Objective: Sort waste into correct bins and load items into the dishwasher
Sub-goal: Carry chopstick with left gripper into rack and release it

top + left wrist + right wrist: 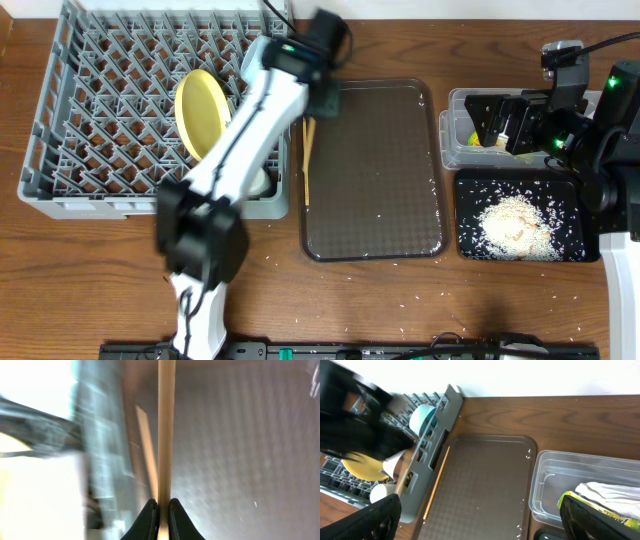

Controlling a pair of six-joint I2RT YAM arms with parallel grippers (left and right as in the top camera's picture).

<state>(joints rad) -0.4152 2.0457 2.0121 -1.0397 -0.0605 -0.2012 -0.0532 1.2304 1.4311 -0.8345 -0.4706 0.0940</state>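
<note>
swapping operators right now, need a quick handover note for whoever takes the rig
Left gripper: shut on one chopstick, at the brown tray's left edge beside the rack.
Right gripper: open, holding nothing, near the clear tub.
Done: yellow plate and blue bowl in the rack; wrapper and packet in the tub; rice pile in the black tray.
Left: rack both chopsticks; the second chopstick lies on the brown tray. Stray grains on tray and table.
</note>
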